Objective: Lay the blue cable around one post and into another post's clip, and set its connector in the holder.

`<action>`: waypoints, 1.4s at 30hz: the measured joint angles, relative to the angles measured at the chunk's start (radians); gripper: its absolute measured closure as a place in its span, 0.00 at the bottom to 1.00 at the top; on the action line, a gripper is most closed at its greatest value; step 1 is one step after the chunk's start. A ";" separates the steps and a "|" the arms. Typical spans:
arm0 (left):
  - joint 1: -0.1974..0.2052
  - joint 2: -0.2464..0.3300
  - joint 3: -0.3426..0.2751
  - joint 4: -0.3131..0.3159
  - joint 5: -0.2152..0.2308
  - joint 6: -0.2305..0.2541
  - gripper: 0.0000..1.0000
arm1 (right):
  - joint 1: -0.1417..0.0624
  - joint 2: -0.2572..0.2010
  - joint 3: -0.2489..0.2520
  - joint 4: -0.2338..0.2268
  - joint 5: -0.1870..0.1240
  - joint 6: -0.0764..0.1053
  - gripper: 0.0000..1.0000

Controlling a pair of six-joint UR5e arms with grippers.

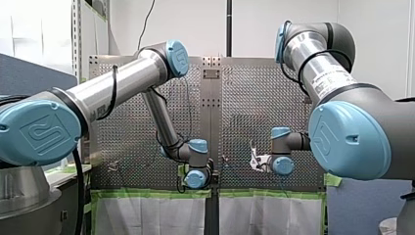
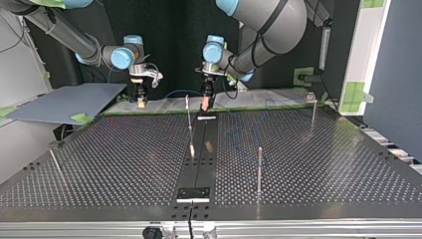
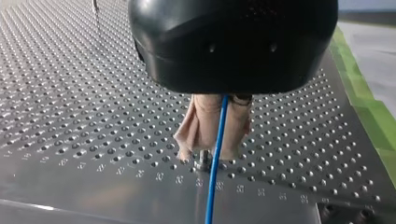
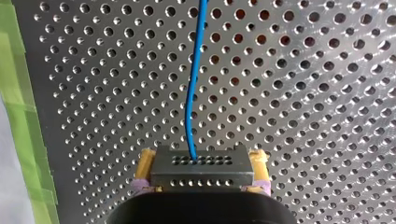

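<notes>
In the left wrist view my left gripper [image 3: 210, 153] has beige pads and is shut on the blue cable [image 3: 215, 158], just above the perforated table [image 3: 70, 116]. The cable runs on past the fingertips, beside a small metal stud [image 3: 203, 161]. My right gripper [image 4: 201, 158], with yellow pads, is shut on a dark connector block [image 4: 201, 175]; the blue cable [image 4: 191, 93] leaves it and runs ahead over the table. In the top view my right gripper [image 2: 141, 102] hangs at the far left and my left gripper [image 2: 205, 105] near the middle, with a faint arc of cable [image 2: 174, 92] between them.
Thin metal posts stand on the table: one by my left gripper [image 2: 187, 112], one nearer the camera [image 2: 259, 167], one at the far right with a clip on top [image 2: 313, 104]. A black plate with a holder [image 2: 194, 193] lies at the near edge. Green tape [image 4: 18, 93] lines the table's edge.
</notes>
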 joint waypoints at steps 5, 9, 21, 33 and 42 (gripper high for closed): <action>-0.001 0.000 0.000 0.022 0.013 -0.025 0.96 | 0.000 0.000 0.000 0.000 0.000 -0.007 1.00; 0.001 0.000 0.000 0.045 0.028 -0.052 0.96 | 0.000 0.000 0.000 0.001 0.000 -0.009 1.00; 0.009 0.000 0.002 0.056 -0.018 -0.033 0.96 | -0.015 0.000 0.000 0.003 0.004 -0.024 1.00; 0.001 0.000 0.010 0.055 -0.018 0.003 0.99 | -0.023 0.002 0.000 0.000 0.006 -0.048 1.00; 0.003 -0.001 0.034 0.030 -0.043 0.026 0.99 | -0.024 0.002 0.000 -0.005 0.008 -0.058 1.00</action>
